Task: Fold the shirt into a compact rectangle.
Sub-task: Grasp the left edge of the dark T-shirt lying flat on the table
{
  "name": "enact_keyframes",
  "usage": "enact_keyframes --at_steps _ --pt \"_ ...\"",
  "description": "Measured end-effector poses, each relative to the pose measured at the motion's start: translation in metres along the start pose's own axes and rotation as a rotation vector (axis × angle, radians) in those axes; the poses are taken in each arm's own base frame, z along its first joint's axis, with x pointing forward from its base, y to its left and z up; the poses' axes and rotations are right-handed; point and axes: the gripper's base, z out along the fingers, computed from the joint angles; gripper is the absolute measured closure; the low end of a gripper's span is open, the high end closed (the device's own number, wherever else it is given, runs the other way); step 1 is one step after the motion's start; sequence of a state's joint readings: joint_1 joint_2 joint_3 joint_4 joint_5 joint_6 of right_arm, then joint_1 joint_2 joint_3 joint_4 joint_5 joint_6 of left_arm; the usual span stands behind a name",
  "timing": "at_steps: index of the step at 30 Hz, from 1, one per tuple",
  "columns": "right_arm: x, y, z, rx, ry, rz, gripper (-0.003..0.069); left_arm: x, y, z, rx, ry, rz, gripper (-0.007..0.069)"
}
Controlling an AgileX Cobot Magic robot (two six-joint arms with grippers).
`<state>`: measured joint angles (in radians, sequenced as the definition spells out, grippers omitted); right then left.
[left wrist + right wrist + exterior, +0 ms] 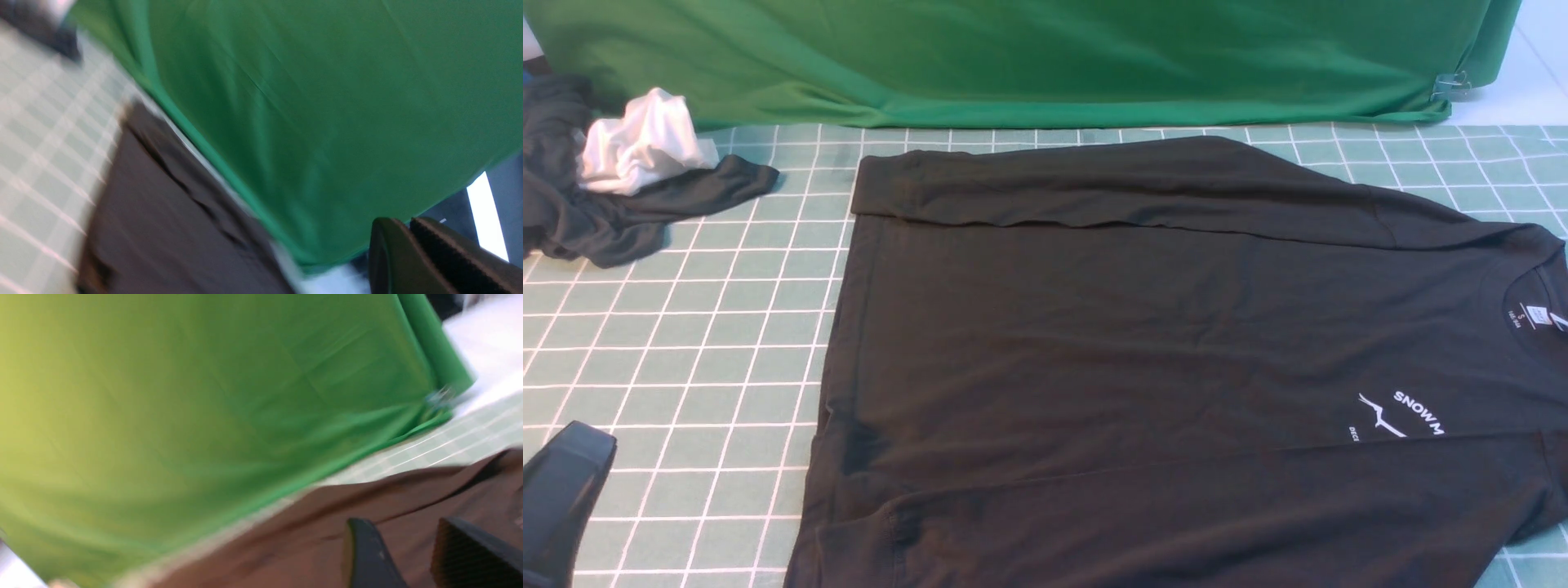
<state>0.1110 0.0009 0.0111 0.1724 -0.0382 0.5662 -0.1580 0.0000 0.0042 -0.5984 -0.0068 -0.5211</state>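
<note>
The black shirt [1143,343] lies flat on the checked table, collar and white "SNOW M" print [1417,412] to the right. One sleeve is folded along its far edge and one along its near edge. My left gripper [587,437] is shut and empty, raised at the near left, clear of the shirt's hem. The left wrist view shows its tip [396,223] with the pads pressed together and the shirt [163,228] off to one side. My right gripper [402,524] is outside the front view. It hangs open over the shirt [286,539] with nothing between its fingers.
A dark garment [605,216] bunched with a white cloth [641,151] sits at the back left. A green backdrop [1013,57] hangs along the table's far edge, held by a clip [1450,84] at the right. Green checked tablecloth [686,351] shows left of the shirt.
</note>
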Motion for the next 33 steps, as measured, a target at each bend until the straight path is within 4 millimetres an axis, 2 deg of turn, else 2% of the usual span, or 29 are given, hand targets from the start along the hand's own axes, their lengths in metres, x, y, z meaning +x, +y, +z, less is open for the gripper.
enact_keyframes --at_steps 1,5,8,11,14,16,17,18,19,20,21,22,23,24,25,28,30,33 --pt "0.0 0.0 0.0 -0.002 -0.004 0.043 0.0418 0.0 0.0 0.0 0.0 0.0 -0.042 0.061" --pt "-0.001 0.0 0.0 -0.006 -0.009 0.095 0.0419 -0.002 -0.001 0.0 0.011 -0.017 -0.032 0.061" --pt "-0.004 0.003 0.0 -0.031 -0.046 0.102 0.0423 -0.009 -0.005 -0.001 0.057 -0.094 -0.024 0.061" --pt "-0.011 0.007 -0.001 -0.075 -0.107 0.095 0.0466 -0.014 -0.013 -0.002 0.096 -0.135 -0.002 0.061" --pt "-0.044 0.038 -0.004 -0.131 -0.182 -0.054 0.0596 -0.035 -0.067 -0.009 0.194 -0.136 0.139 0.061" --pt "-0.067 0.061 -0.002 -0.123 -0.175 -0.209 0.062 -0.044 -0.099 -0.005 0.153 -0.054 0.242 0.061" --pt "-0.074 0.067 -0.003 -0.13 -0.184 -0.229 0.0622 -0.043 -0.098 -0.005 0.141 -0.039 0.243 0.061" --pt "-0.091 0.085 0.0 -0.107 -0.146 -0.396 0.063 -0.046 -0.113 0.007 0.026 0.087 0.336 0.061" --pt "-0.097 0.093 0.004 -0.085 -0.092 -0.479 0.0631 -0.047 -0.12 0.013 -0.047 0.171 0.387 0.061" --pt "-0.105 0.102 0.009 -0.065 -0.026 -0.57 0.0633 -0.046 -0.12 0.023 -0.115 0.242 0.428 0.061" --pt "-0.113 0.112 0.019 -0.041 0.076 -0.652 0.0634 -0.043 -0.119 0.038 -0.236 0.4 0.517 0.061" --pt "-0.113 0.114 0.03 -0.013 0.205 -0.701 0.0634 -0.039 -0.114 0.052 -0.338 0.543 0.558 0.061" --pt "-0.113 0.115 0.029 -0.013 0.215 -0.707 0.0634 -0.039 -0.113 0.055 -0.346 0.551 0.557 0.061" --pt "-0.113 0.116 0.037 0.007 0.318 -0.73 0.0634 -0.032 -0.105 0.066 -0.426 0.685 0.591 0.061" --pt "-0.107 0.113 0.051 0.04 0.47 -0.747 0.0634 -0.024 -0.091 0.081 -0.507 0.835 0.605 0.061" --pt "-0.091 0.101 0.072 0.091 0.722 -0.762 0.0634 -0.002 -0.06 0.108 -0.619 1.099 0.573 0.0608" --pt "-0.083 0.094 0.082 0.112 0.828 -0.764 0.0634 0.012 -0.04 0.12 -0.655 1.222 0.523 0.0605" --pt "-0.074 0.086 0.093 0.137 0.919 -0.75 0.0634 0.026 -0.016 0.13 -0.702 1.304 0.475 0.0588"
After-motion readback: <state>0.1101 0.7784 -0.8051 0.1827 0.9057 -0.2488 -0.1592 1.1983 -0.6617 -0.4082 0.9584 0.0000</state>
